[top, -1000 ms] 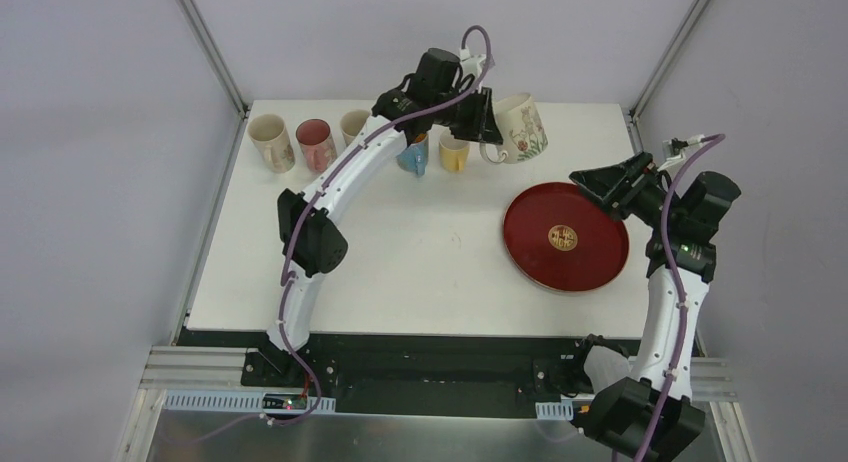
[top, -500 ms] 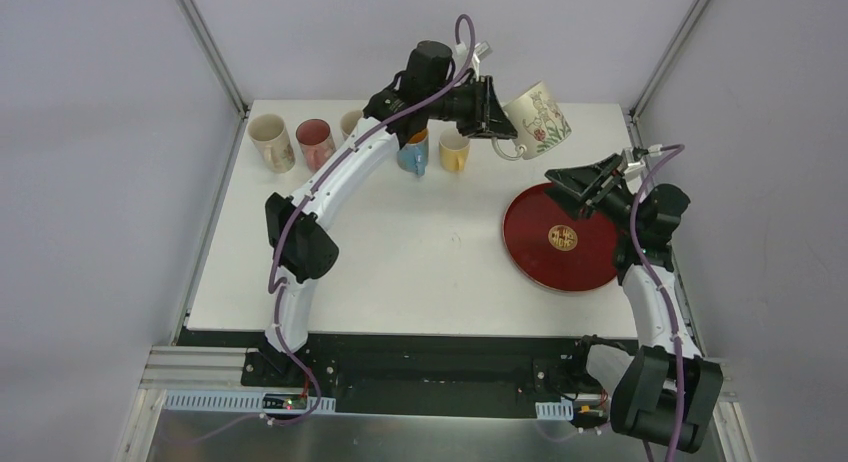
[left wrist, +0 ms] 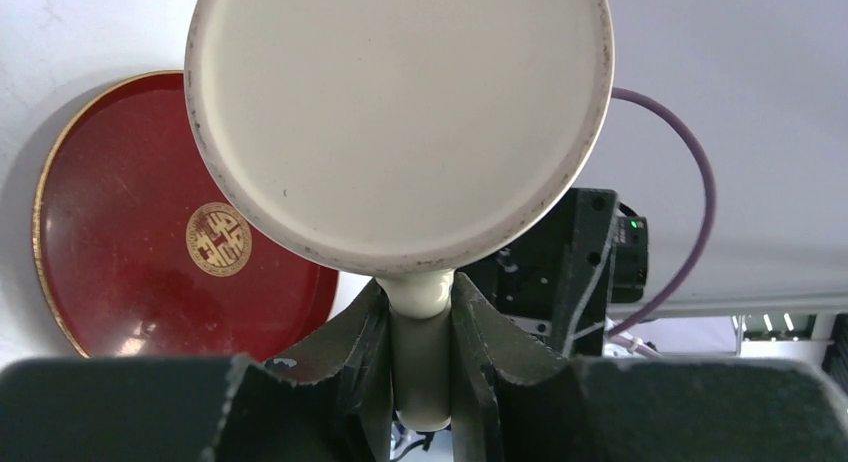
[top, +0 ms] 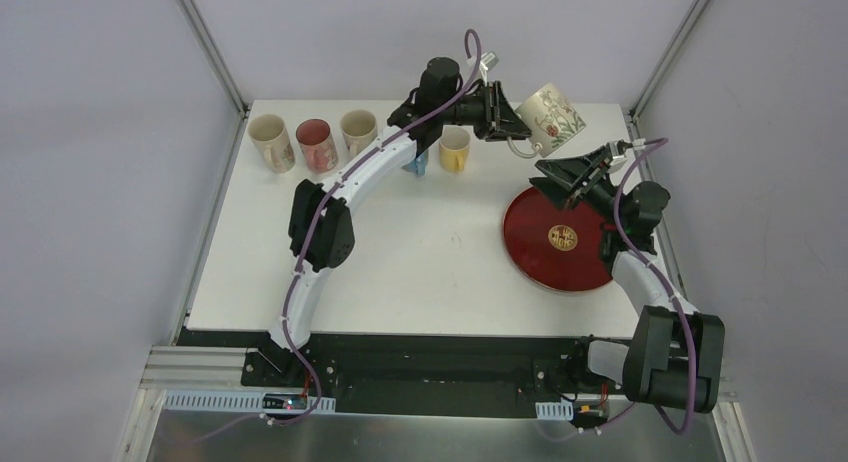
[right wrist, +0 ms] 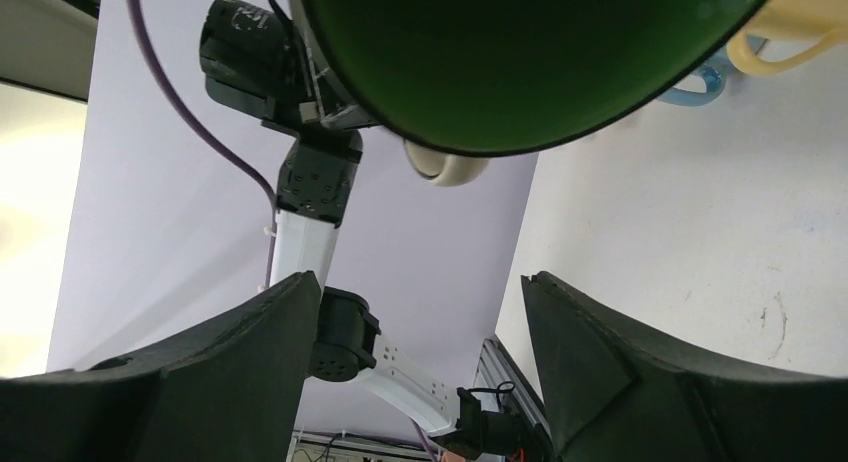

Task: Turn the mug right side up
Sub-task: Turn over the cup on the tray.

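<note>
A cream mug with a flower print (top: pixel 551 116) hangs tilted in the air over the table's back right. My left gripper (top: pixel 507 122) is shut on its handle. The left wrist view has the mug's flat cream base (left wrist: pixel 400 112) filling the top, and the handle (left wrist: pixel 421 362) is pinched between the two fingers of the left gripper (left wrist: pixel 420 294). My right gripper (top: pixel 560 172) stands open just below and in front of the mug. In its wrist view the mug's dark green inside (right wrist: pixel 530 52) faces the right gripper (right wrist: pixel 420 282), and nothing sits between the fingers.
A red plate (top: pixel 530 252) with a gold emblem lies at the right of the table, under the right gripper. Several mugs stand in a row along the back: cream (top: pixel 270 140), pink (top: pixel 316 142), beige (top: pixel 358 130), blue (top: pixel 415 163) and yellow (top: pixel 454 150).
The left gripper has carried the mug up and to the right and tipped it over. The right arm has swung left and forward, bringing its open gripper under the mug.
</note>
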You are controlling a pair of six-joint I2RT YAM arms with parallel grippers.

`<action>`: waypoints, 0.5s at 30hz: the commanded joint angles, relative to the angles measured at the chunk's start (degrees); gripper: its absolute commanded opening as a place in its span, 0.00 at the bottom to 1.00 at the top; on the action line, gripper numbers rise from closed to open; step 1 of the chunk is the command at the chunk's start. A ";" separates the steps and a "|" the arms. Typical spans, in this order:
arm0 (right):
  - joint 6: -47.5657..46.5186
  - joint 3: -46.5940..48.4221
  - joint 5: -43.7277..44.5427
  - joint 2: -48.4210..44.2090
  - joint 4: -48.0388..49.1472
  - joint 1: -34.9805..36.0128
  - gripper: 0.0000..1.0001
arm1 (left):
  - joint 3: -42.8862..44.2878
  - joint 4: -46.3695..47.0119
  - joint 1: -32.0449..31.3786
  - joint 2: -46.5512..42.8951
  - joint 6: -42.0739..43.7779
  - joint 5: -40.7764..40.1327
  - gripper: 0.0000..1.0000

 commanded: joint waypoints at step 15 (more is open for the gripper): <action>-3.10 4.20 8.92 6.11 1.75 1.82 0.79 | 6.28 26.59 0.24 5.66 -13.11 -3.31 0.00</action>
